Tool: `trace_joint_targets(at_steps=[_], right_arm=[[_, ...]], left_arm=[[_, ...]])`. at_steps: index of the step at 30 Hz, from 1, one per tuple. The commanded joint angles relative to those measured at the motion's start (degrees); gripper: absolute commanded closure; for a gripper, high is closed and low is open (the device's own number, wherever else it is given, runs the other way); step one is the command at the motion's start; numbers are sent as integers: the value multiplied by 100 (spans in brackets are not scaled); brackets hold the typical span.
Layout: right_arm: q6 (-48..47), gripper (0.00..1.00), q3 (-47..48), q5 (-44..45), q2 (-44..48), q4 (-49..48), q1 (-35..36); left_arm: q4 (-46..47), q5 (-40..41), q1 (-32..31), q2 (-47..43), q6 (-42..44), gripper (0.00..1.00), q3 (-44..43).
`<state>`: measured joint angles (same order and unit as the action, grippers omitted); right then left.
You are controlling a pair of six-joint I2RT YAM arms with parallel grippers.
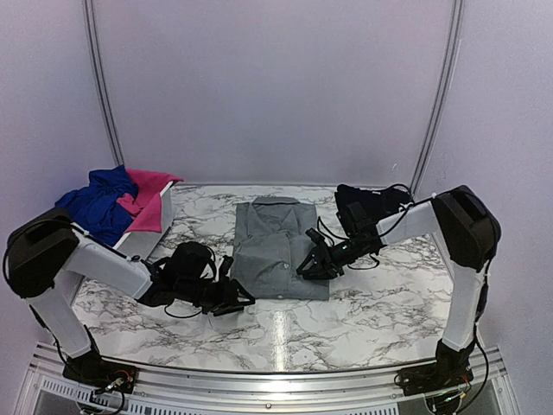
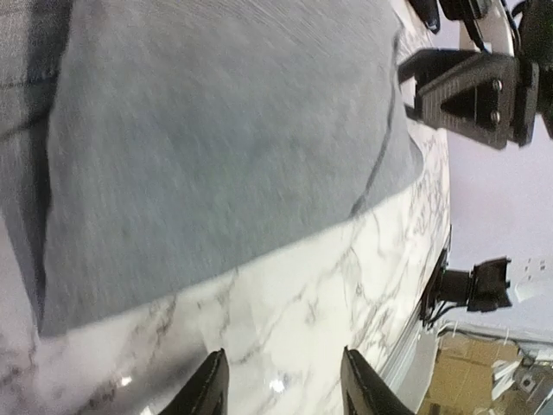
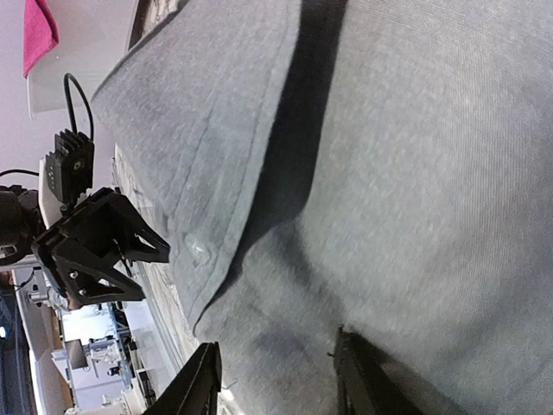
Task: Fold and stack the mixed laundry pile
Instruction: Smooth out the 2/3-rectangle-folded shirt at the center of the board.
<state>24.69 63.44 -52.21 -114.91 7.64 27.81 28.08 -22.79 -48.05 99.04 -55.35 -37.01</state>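
A grey collared button shirt [image 1: 278,246] lies folded on the marble table [image 1: 346,320]; it also shows in the left wrist view [image 2: 216,130] and the right wrist view [image 3: 415,173]. My left gripper [image 1: 235,303] is open and empty over bare marble just off the shirt's near left corner [image 2: 281,385]. My right gripper [image 1: 313,264] is open and empty over the shirt's right near edge [image 3: 276,380]. A royal blue piece [image 1: 99,203] and a hot-pink piece [image 1: 149,197] lie in the white basket [image 1: 143,242]. A black garment [image 1: 367,207] lies at the back right.
The white basket stands at the table's left edge. The table's metal front rail [image 1: 276,380] runs along the near side. Curved poles and pale walls close the back.
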Motion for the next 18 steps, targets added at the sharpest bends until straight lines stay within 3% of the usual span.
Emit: trace_joint_targets(at_steps=[1,5,10,15,18], right_arm=[[-521,57,20,334,765,858,28],[-309,56,52,305,1201,861,38],[96,57,90,411,1278,612,205],[155,59,465,795,968,483,729],[281,62,612,987,664,238,964]], left_arm=[[-944,339,39,-1183,253,44,117],[-2050,691,400,-1568,674,34,-467],[-2515,777,1062,-1317,850,18,-1062],[-2526,635,1447,-566,987,16,-1711],[-2449,498,1540,-41,1133,23,-2181]])
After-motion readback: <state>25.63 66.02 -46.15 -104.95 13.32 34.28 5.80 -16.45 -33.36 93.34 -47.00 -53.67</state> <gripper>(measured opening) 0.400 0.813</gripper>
